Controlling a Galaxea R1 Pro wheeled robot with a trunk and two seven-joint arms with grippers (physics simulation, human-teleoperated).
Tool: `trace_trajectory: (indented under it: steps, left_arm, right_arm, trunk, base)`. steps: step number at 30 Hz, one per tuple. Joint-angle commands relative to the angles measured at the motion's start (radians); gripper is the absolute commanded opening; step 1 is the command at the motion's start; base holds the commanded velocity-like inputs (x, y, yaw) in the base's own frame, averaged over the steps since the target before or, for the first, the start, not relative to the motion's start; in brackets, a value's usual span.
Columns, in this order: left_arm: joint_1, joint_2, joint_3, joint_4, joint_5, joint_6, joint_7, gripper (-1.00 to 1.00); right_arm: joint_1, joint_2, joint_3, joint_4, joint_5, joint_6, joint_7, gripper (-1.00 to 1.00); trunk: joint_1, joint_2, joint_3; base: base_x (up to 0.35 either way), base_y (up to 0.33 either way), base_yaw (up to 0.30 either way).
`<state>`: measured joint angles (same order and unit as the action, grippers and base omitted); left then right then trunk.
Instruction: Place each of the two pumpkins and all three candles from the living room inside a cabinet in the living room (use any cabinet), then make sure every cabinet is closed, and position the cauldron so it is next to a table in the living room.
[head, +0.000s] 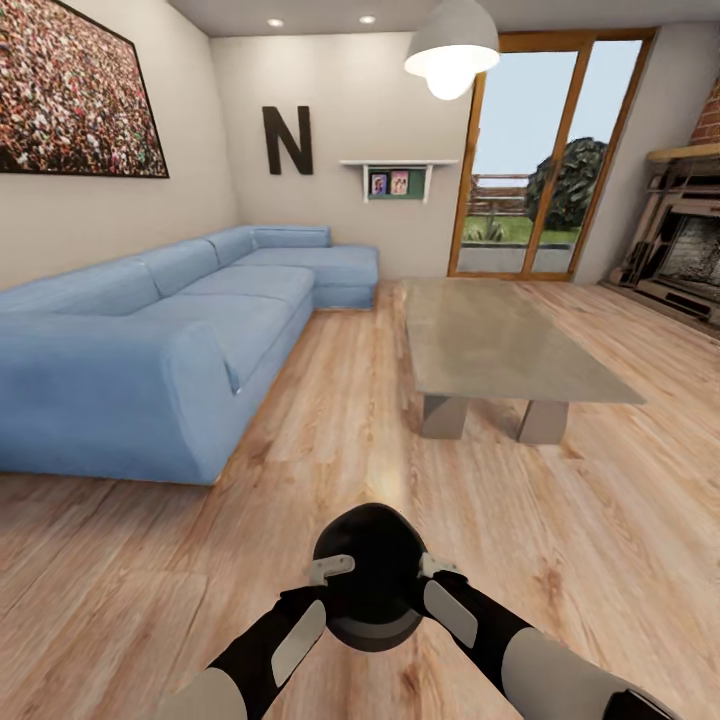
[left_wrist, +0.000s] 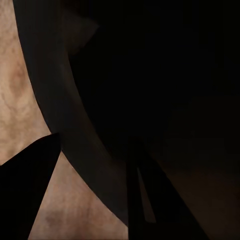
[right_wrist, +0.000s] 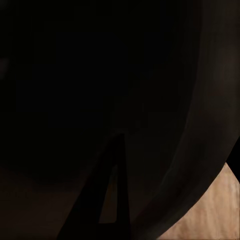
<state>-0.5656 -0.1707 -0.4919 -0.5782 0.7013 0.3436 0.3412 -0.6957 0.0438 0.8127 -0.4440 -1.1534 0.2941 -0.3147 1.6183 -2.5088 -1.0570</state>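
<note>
Both hands, left hand (head: 333, 570) and right hand (head: 436, 567), pinch the cauldron (head: 368, 588); two-sided squeeze (no hook), may slip before the bench (head: 505, 345).

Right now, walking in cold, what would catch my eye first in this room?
Probably the black cauldron low in front of the robot, with the left claw and right claw pressed against its opposite sides above the wooden floor. Next, the long blue sofa along the left wall, then the low grey table just ahead to the right.
</note>
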Motion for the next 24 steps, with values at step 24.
trace_trajectory:
  steps: [24]
  left_arm:
    - [0.003, 0.016, 0.002, -0.036, 0.005, 0.0, 0.008, -1.0]
  right_arm:
    - [-0.002, 0.001, -0.036, 0.001, 0.058, -0.003, 0.017, -1.0]
  trunk:
    - [0.0, -0.001, -0.001]
  base:
    - [0.067, -0.136, 0.0]
